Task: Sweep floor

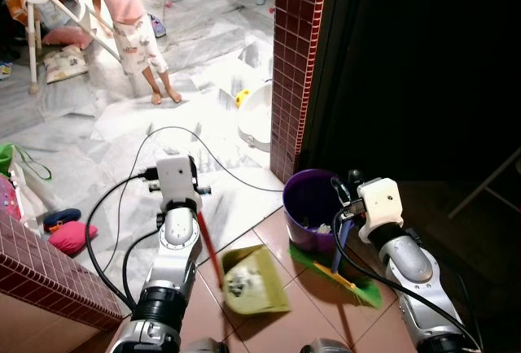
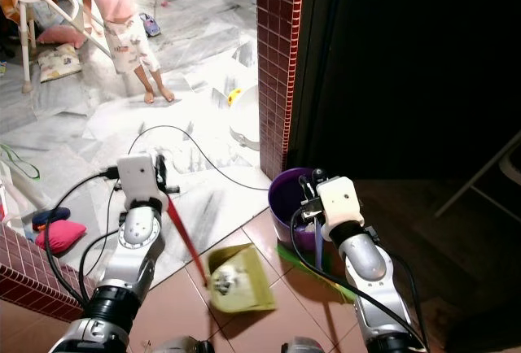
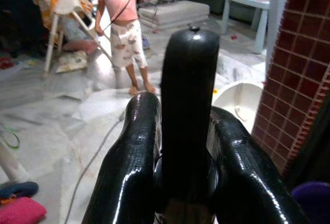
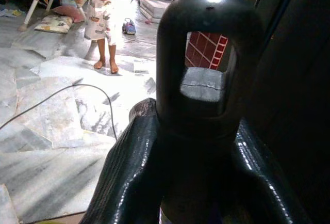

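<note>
The left gripper (image 1: 198, 180), left of centre in the left eye view, is clamped on the red stick handle (image 1: 208, 243) of a yellow-green plastic dustpan (image 1: 255, 281). In the left wrist view its two glossy black fingers (image 3: 133, 167) press against either side of the handle's black end cap (image 3: 190, 95). The dustpan hangs low at the bottom centre of the frame, over the reddish-brown floor tiles (image 1: 285, 324), with pale scraps of litter lying in its scoop.

To the right, against the foot of the dark red tiled pillar (image 1: 295, 60), stands a round purple plastic bin (image 1: 310, 207) with some rubbish inside. Further right, the right gripper (image 1: 346, 198) is closed round the top of a slim blue-handled broom (image 1: 342, 247), whose green and orange bristles (image 1: 342, 281) splay on the tiles just below the bin. The right wrist view shows its fingers (image 4: 129, 167) wrapped about the handle's black hanging loop (image 4: 206, 53).

A person in a pink top and patterned shorts (image 1: 130, 28) stands barefoot at the upper left on the pale marble floor (image 1: 98, 150).

Both tools look light and stiff. The loaded pan probably needs keeping level so the scraps stay put until it tips over the bin. Gripped at the very end of the stick, it may swing; a hold lower down would steady it.
</note>
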Robot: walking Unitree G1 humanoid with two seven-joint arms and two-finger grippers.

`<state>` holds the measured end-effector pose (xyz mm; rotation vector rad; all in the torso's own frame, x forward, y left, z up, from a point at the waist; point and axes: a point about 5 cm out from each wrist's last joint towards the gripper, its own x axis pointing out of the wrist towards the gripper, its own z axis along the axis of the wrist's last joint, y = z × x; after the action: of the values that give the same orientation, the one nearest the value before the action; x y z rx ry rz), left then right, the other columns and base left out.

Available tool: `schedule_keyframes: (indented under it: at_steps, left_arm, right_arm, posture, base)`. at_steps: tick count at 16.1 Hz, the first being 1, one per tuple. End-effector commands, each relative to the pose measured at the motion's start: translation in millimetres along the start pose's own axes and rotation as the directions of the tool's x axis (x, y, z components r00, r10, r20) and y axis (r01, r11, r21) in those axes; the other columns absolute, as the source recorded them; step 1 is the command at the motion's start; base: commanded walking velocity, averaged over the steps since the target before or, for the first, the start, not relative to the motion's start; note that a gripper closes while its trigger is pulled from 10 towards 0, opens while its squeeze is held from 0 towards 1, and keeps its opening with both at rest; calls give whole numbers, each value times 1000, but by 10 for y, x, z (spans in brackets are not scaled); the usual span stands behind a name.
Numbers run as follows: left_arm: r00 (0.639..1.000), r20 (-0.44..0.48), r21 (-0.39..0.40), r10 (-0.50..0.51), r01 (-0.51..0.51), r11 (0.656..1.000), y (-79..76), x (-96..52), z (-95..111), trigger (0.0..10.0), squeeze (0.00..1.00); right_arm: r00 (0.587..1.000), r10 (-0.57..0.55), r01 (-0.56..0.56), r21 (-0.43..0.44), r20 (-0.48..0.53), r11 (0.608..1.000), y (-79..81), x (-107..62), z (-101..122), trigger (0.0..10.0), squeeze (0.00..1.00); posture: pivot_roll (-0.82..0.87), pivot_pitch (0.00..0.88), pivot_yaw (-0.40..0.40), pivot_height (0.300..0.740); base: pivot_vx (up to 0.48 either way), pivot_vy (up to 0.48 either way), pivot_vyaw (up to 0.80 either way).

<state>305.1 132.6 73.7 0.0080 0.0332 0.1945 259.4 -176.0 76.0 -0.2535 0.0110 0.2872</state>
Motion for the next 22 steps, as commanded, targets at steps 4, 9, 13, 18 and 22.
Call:
schedule_keyframes:
  at_steps: [4, 9, 13, 18, 22]
  left_arm:
    - [964, 233, -60, 130, -119, 991, 132, 238, 761, 10000, 0]
    - [897, 380, -188, 226, -164, 968, 259, 424, 1519, 10000, 0]
    - [787, 542, -238, 293, -191, 952, 394, 544, 2220, 10000, 0]
    - [764, 567, -341, 309, -124, 932, 328, 579, 2576, 10000, 0]
    - [798, 565, -387, 210, 31, 922, -19, 535, 2660, 10000, 0]
  right_arm:
    - [995, -29, 30, 13, -92, 999, -34, -44, -191, 10000, 0]
    - [995, -25, 28, 28, -94, 999, -9, -1, -198, 10000, 0]
    - [995, -22, 25, 34, -92, 999, 16, 49, -204, 10000, 0]
    - [996, -24, 27, 35, -88, 999, 28, 59, -206, 10000, 0]
    - [996, -22, 25, 33, -85, 999, 48, 77, -212, 10000, 0]
  posture:
    - [-163, 0, 76, 740]
    - [-160, 0, 86, 740]
    - [-161, 0, 92, 740]
    - [-166, 0, 98, 740]
    - [-169, 0, 102, 740]
  base:
    - [0, 0, 0]
    - [0, 0, 0]
    - [0, 0, 0]
    - [0, 0, 0]
    - [0, 0, 0]
